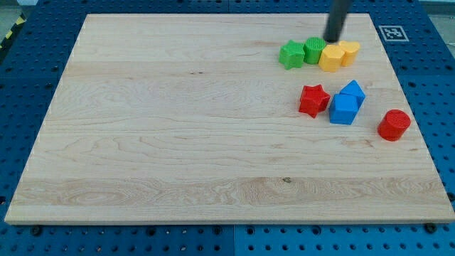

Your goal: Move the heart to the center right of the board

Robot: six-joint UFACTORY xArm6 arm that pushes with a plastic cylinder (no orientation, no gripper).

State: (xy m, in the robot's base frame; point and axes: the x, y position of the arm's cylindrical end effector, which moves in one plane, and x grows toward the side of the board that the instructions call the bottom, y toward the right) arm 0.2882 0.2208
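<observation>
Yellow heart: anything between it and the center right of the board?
The blue blocks sit almost directly below the yellow heart-shaped block, and the red cylinder lower right. My tip is just above the yellow hexagonal block, beside the heart.

Markings on the board

No readable text, number or brand showed; the only sign was a small black-and-white square fiducial marker (pixel 392 33) on the blue table just off the wooden board's corner in the view's top right.
</observation>
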